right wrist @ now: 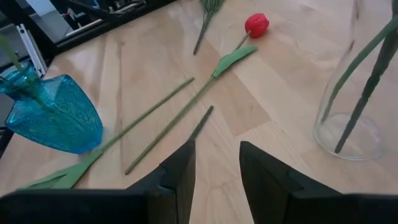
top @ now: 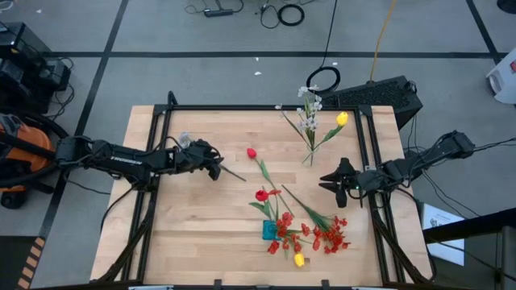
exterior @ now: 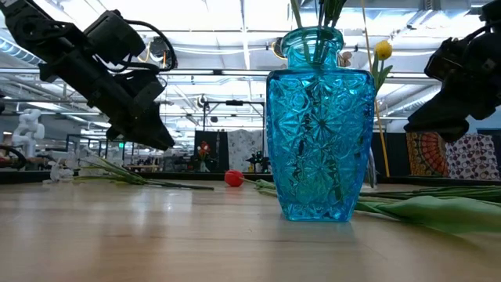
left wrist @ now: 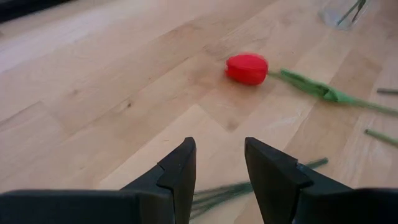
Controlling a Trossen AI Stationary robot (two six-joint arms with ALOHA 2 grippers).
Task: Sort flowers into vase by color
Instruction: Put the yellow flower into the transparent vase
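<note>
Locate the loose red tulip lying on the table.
In the high view the red tulip lies near the table's middle, its stem running toward the blue vase, just ahead of the left gripper.

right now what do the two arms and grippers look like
Both arms are dark, slim and jointed. The left arm carries pale lettering along its link; the right arm trails thin cables. Each ends in two flat black fingers, wedge-shaped at the tips: left gripper, right gripper.
</note>
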